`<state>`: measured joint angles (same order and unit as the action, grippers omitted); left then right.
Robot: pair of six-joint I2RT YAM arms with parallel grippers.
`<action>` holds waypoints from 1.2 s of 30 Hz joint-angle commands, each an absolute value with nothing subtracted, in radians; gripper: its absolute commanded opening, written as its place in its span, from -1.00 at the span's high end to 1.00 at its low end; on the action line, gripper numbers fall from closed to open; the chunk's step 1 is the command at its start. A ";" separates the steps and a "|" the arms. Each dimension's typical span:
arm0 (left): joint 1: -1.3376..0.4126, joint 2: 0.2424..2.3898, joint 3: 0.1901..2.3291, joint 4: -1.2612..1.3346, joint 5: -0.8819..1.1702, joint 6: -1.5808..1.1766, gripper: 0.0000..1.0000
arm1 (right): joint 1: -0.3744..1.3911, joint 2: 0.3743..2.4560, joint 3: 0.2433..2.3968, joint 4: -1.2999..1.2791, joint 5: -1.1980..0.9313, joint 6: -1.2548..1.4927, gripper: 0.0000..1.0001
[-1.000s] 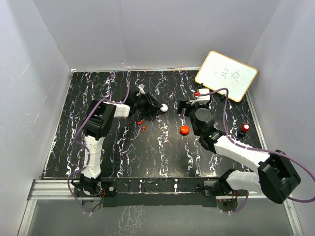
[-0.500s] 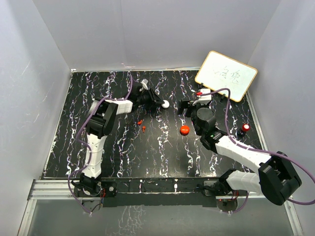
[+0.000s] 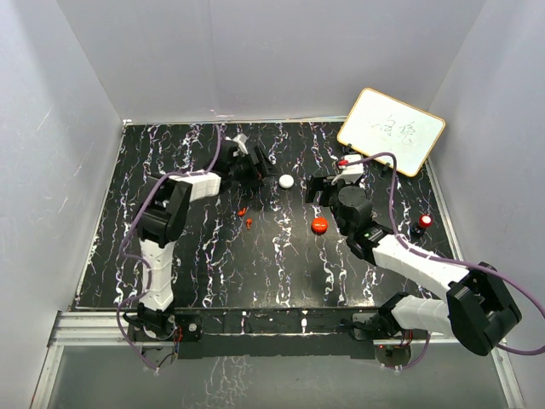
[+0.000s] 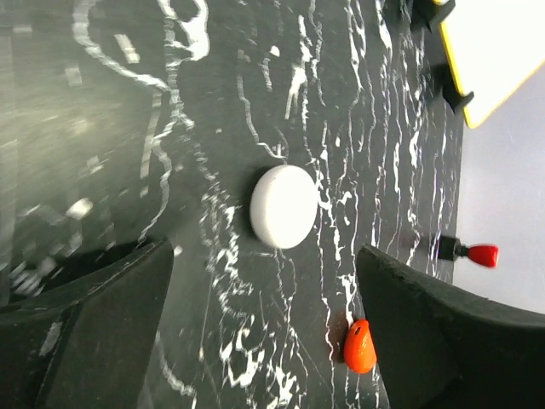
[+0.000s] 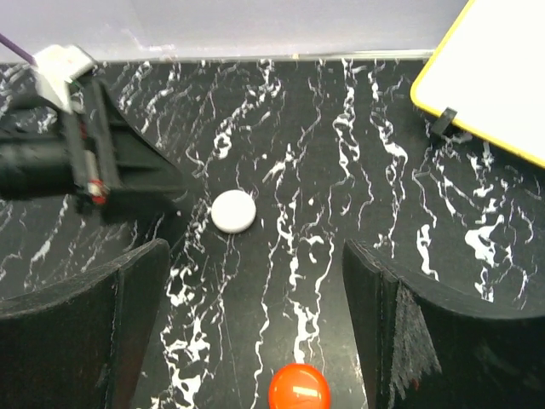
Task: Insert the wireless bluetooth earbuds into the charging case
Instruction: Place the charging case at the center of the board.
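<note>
Two tiny red earbuds (image 3: 242,210) (image 3: 249,222) lie on the black marbled table, left of centre. A white disc (image 3: 287,181) (image 4: 283,206) (image 5: 233,211) rests flat on the table just beyond the fingertips of my left gripper (image 3: 264,164) (image 4: 262,256), which is open and holds nothing. A red disc (image 3: 319,225) (image 5: 299,388) (image 4: 359,345) lies below my right gripper (image 3: 324,189) (image 5: 254,251), which is also open and empty. I cannot tell which thing is the charging case.
A white board with a yellow rim (image 3: 391,130) (image 5: 502,77) leans at the back right. A small black piece with a red top (image 3: 424,221) (image 4: 471,252) stands near the right edge. Grey walls enclose the table (image 3: 213,264).
My left gripper has opened and let go of the white disc, which now lies on the table. The left arm has drawn back to the left. The right arm has moved only slightly.
</note>
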<state>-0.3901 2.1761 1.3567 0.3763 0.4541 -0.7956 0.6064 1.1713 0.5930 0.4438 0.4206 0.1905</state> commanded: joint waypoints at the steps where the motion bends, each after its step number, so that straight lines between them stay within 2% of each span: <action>1: -0.357 1.947 1.302 0.214 0.289 -0.647 -0.91 | 0.582 1.215 0.685 0.273 0.386 0.274 -0.61; 5: -0.358 1.781 1.209 0.195 0.232 -0.587 -0.97 | 0.557 1.310 0.755 0.081 0.287 0.361 -0.59; 15: -0.398 1.563 0.991 0.267 0.320 -0.626 -0.97 | 0.555 1.278 0.653 -0.034 0.301 0.500 -0.58; 36: -0.465 1.449 0.871 0.238 0.297 -0.567 -0.96 | 0.508 1.453 0.644 0.079 0.109 0.533 -0.57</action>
